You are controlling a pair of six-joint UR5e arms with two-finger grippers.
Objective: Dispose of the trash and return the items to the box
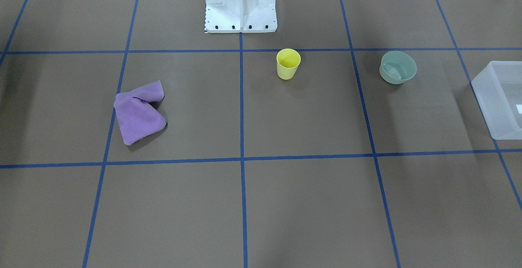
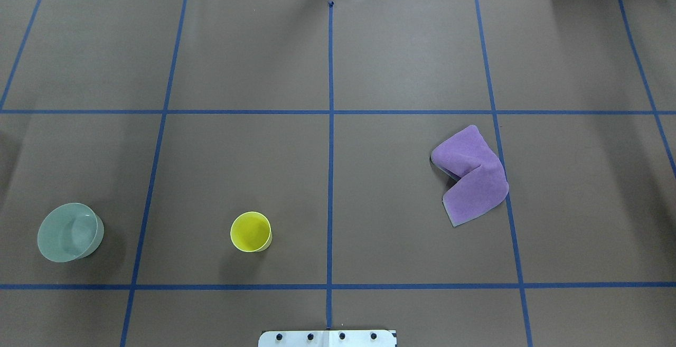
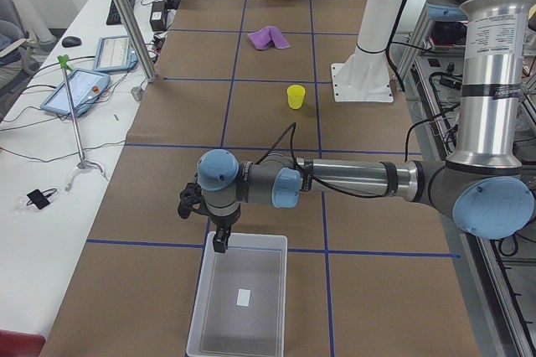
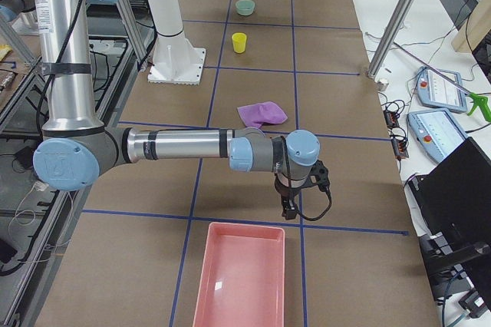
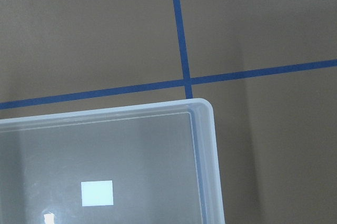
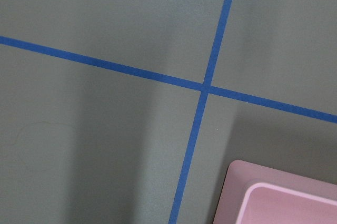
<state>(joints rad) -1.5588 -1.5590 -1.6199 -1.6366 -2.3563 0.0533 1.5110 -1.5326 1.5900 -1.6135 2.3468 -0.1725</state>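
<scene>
Box ran off the front view's edge, apart from cup and bowl. Both left gripper and right gripper gaped.

From overhead we look forward and down on the table. From the front we face back across it, sharing the yellow cup and purple cloth. Our end views look along it. Wrist cameras sit close over one corner of the box and of the pink bin.

Blue tape grid on brown table
</scene>
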